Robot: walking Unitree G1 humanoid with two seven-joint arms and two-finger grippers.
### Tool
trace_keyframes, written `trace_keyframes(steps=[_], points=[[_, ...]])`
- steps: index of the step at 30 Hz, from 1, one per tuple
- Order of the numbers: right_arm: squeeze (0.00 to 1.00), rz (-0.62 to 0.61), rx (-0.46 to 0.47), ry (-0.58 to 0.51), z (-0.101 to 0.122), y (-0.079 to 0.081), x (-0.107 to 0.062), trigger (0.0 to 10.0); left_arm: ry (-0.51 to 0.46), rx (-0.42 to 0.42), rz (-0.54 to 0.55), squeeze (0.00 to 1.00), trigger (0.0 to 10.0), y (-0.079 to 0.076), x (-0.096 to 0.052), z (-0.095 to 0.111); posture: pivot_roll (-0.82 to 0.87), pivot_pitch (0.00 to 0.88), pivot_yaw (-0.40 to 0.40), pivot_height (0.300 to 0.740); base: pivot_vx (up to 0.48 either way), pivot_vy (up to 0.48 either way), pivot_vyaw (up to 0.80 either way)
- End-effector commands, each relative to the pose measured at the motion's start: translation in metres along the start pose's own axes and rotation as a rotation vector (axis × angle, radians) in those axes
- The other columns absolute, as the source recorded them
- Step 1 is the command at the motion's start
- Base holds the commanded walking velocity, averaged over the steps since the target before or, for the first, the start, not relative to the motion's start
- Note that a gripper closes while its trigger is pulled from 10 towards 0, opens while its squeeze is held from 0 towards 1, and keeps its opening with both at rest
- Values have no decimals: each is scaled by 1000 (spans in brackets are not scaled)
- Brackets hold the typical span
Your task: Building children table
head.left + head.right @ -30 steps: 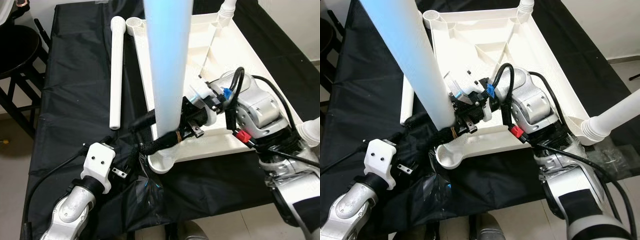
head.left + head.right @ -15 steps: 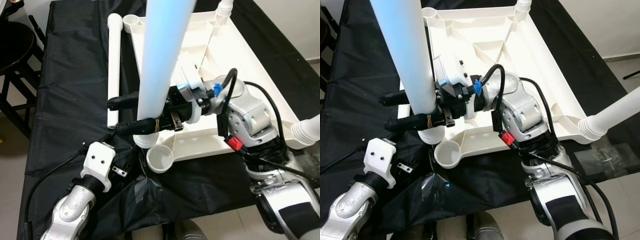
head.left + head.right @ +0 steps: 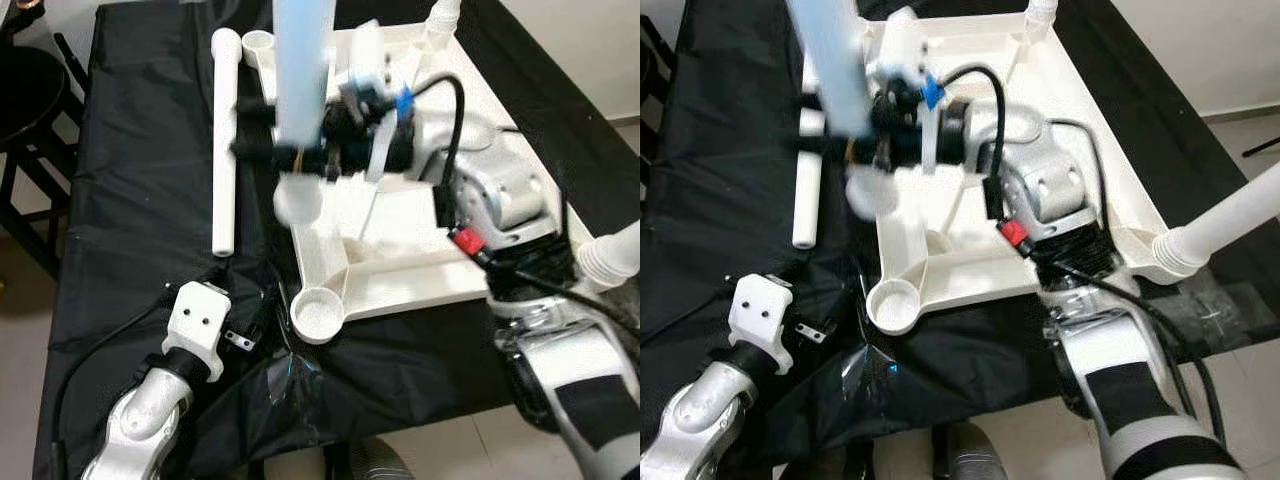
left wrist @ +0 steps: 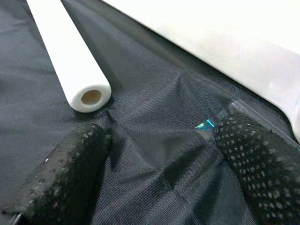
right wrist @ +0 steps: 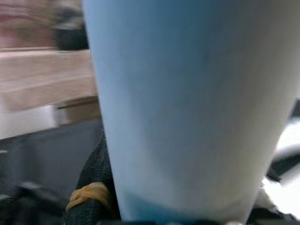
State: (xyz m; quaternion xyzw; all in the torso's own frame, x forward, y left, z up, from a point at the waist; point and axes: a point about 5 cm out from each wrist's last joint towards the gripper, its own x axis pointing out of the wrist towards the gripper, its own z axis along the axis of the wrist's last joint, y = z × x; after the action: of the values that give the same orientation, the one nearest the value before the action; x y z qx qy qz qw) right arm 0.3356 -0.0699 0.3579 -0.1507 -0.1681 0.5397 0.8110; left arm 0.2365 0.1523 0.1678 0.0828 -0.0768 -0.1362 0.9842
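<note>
A black cloth (image 3: pixel 140 200) covers the desk, with a dark stool (image 3: pixel 25 100) off to the left and pale floor around. At the near left the left claw (image 4: pixel 159 154) hovers low over the cloth, its fingers spread wide and holding nothing. Just beyond it one loose white leg (image 3: pixel 225 140) lies flat on the cloth, beside the upturned white table top (image 3: pixel 420 250). Over that top's left side the right claw (image 3: pixel 285 150) is closed around a second leg (image 3: pixel 300 70), held upright and lifted above the frame. The empty corner socket (image 3: pixel 318 312) sits at the near left corner. I'd judge this the leg-fitting step: the held leg's lower end needs lining up over a socket and pressing straight down. Two more legs already stand fitted, one at the far corner (image 3: pixel 440 20) and one at the near right (image 3: pixel 615 255). That makes four legs, one top.
</note>
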Motion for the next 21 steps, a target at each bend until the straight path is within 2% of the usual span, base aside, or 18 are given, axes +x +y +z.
trace_keyframes(steps=[1, 5, 8, 13, 17, 21], points=[[0, -96, 40, 22, -6, -1, -5, 10000, 53, -49, 55, 0, 10000, 2, -2, -8, -38, 313, -107, 740, 0, 0, 0], [0, -269, 131, 0, -16, 0, -10, 10000, 30, -57, 93, 0, 10000, 7, 9, 4, -34, 295, -103, 740, 0, 0, 0], [0, -384, 165, -22, -22, 2, -15, 10000, -34, -46, 84, 0, 10000, 13, 21, 23, -27, 268, -88, 740, 0, 480, 0], [0, -427, 165, -9, -25, 1, -22, 10000, -80, -31, 66, 0, 10000, 20, 30, 38, -31, 255, -81, 740, 0, 480, 0], [0, -454, 112, 27, -23, 0, -29, 10000, -114, -49, 59, 0, 10000, 26, 38, 50, -35, 235, -75, 740, 0, 480, 0], [0, -494, 86, 37, -19, -6, -32, 10000, -123, -52, 34, 0, 10000, 23, 43, 54, -39, 229, -75, 740, 0, 480, 0]])
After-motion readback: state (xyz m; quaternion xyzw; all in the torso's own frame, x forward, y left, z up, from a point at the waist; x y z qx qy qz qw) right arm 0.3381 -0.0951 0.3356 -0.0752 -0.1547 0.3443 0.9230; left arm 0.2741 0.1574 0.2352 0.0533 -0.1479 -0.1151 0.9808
